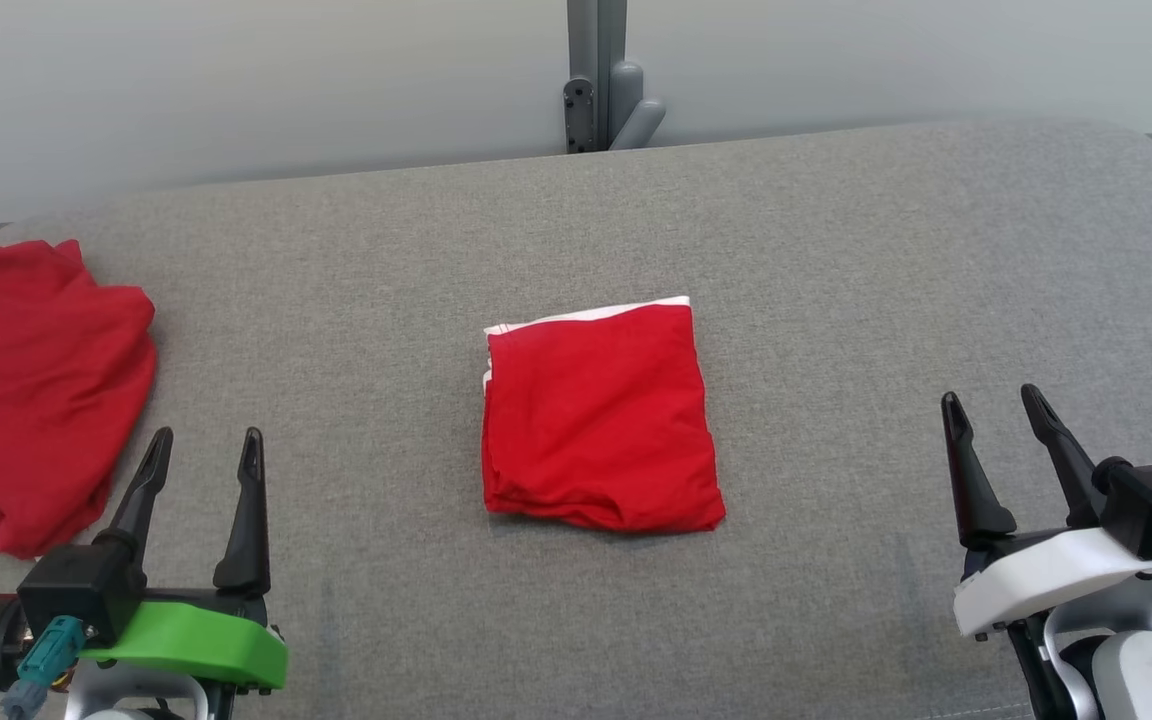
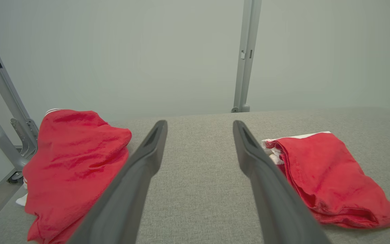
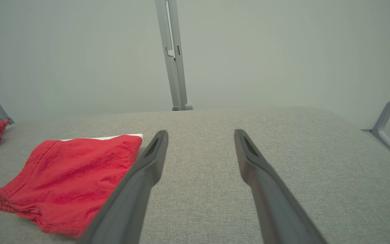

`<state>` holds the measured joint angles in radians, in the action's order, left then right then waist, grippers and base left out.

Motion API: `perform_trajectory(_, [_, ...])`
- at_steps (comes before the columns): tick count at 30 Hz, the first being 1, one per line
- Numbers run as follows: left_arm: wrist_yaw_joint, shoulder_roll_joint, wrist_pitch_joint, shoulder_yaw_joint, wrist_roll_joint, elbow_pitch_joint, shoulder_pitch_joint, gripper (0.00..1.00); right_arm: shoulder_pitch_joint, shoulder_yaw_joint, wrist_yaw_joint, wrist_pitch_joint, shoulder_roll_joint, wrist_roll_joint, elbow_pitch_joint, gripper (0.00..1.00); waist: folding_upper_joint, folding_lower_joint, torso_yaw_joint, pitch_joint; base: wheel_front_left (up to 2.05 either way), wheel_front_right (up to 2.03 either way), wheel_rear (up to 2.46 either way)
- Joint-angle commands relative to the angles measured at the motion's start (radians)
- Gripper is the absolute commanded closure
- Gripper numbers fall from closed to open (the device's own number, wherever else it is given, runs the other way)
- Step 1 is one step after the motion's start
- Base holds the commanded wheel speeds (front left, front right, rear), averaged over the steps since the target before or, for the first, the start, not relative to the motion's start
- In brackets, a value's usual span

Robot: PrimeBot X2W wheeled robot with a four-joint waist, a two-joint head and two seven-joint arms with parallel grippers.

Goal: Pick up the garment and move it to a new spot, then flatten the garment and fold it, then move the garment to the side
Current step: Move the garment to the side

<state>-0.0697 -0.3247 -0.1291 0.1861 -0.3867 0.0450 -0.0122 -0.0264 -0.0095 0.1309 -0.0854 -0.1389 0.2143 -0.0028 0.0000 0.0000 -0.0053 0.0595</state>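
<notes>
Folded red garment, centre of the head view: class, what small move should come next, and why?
Probably ease the right gripper toward the right edge of the folded garment. It already lies neatly folded; that gripper and the left gripper stand open, clear of it, so only moving it aside seems left.

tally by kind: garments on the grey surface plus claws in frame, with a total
Red garments: 2, the folded garment at centre and the crumpled garment at the left edge
Claws: 2, the left claw and the right claw, both open and empty
Total: 4
</notes>
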Motion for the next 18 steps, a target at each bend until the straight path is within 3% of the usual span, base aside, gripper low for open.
perform_trajectory(1, [-0.005, -0.006, -0.004, 0.000, -0.009, 0.000, -0.013, 0.00, -0.006, -0.003, 0.000, -0.003, 0.000, -0.009, 0.002, 0.00, 0.0000, 0.0000, 0.002, 0.002, 0.00, 0.00, 0.00])
perform_trajectory(9, [0.012, 0.001, -0.010, 0.021, -0.002, 0.009, -0.084, 0.00, -0.066, 0.038, 0.000, 0.002, -0.010, 0.007, 0.042, 0.00, 0.0000, 0.0000, 0.061, 0.085, 0.00, 0.00, 0.00])
perform_trajectory(18, [0.039, 0.042, -0.062, 0.050, -0.003, -0.043, -0.202, 0.00, -0.200, 0.213, 0.000, -0.025, 0.006, 0.058, 0.250, 0.00, 0.0000, 0.0000, 0.171, 0.201, 0.00, 0.00, 0.00])
